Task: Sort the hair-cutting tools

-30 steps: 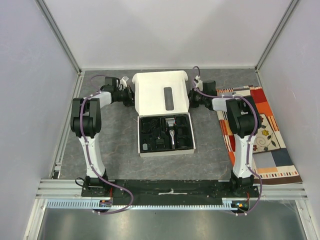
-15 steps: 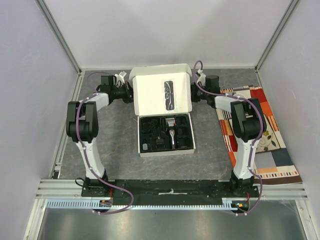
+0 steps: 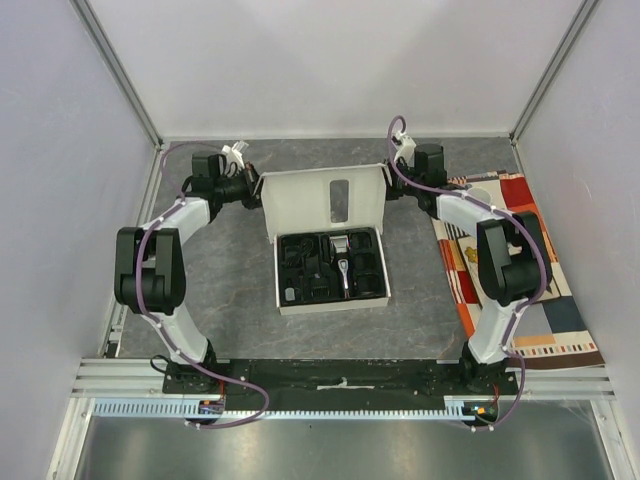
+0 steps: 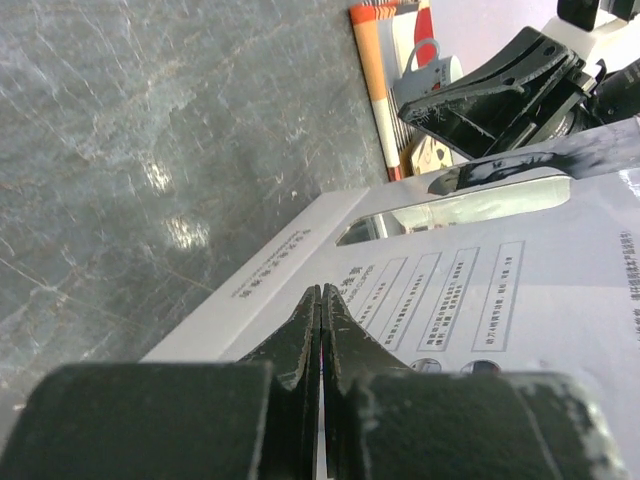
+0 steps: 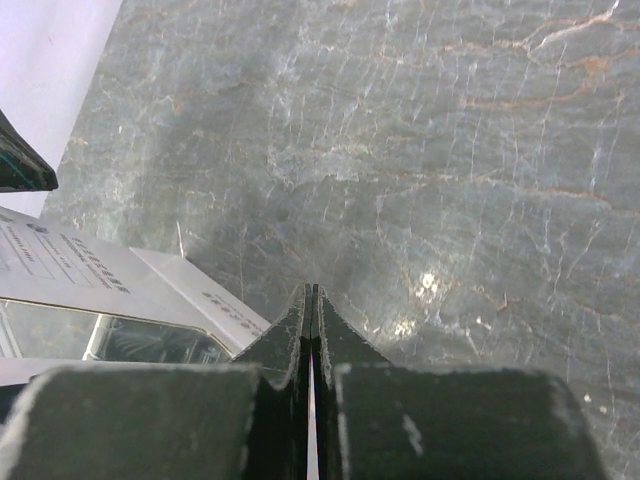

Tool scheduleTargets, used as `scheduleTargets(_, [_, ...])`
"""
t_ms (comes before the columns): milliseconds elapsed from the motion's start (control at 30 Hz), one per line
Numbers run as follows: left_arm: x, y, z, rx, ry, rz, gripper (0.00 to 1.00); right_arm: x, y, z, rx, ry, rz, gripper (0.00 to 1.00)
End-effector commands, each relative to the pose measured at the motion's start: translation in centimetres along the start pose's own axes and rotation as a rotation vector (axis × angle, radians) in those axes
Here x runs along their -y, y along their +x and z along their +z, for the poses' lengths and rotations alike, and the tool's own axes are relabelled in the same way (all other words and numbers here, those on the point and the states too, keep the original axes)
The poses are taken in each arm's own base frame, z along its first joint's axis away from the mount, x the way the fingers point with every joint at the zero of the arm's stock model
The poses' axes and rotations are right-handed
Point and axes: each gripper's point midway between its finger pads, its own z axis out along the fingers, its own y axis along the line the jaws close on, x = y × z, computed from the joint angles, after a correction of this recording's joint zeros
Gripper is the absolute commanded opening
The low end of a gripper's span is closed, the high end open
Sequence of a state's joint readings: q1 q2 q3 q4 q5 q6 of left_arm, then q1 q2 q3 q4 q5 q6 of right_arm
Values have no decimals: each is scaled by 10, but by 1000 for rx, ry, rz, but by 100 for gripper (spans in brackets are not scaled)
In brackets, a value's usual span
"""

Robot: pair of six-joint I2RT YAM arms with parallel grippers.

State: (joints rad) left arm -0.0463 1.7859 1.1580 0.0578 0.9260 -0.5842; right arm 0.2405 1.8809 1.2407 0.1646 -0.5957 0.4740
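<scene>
Tools (image 3: 343, 270) in box (image 3: 333, 306). Left claw (image 4: 320, 297), right claw (image 5: 312, 292) both push lid (image 3: 305, 205) up. I fear thin grip slips, lid flops shut over tools.

Look at that worktop (image 5: 450, 150): grey, stone-veined and polished enough to throw back bright spots of light, while the lid (image 4: 450, 300) is smooth white card, matt and printed, with a shiny clear film window. The left pincer (image 4: 320, 298) and right pincer (image 5: 312, 295) are dull black plastic, scuffed and grainy along the edges. The tray (image 3: 372, 290) looks like moulded black plastic, and the patterned cloth (image 3: 545, 290) is soft and matt.
</scene>
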Motion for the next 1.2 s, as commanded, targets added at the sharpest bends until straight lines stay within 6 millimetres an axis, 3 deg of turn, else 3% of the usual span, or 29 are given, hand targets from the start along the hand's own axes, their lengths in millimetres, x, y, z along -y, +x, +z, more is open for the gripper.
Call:
scheduleTargets(0, [17, 10, -8, 1, 28, 29, 2, -13, 3, -10, -1, -7, -54, 0])
scheduleTargets(400, [23, 17, -22, 26, -20, 72, 2, -13, 15, -21, -9, 31, -64, 0])
scheduleTargets(567, [19, 9, -38, 61, -172, 99, 2, -3, 15, -27, -2, 102, -70, 0])
scheduleTargets(833, [-11, 8, -72, 103, -474, 125, 2, 28, 16, -52, 8, 340, -76, 0])
scheduleTargets(867, [-15, 11, -74, 96, -493, 122, 2, 29, 11, -56, 25, 357, -81, 0])
scheduleTargets(1167, [-27, 50, -84, 15, -529, 94, 2, 36, 31, -86, -54, 471, -72, 0])
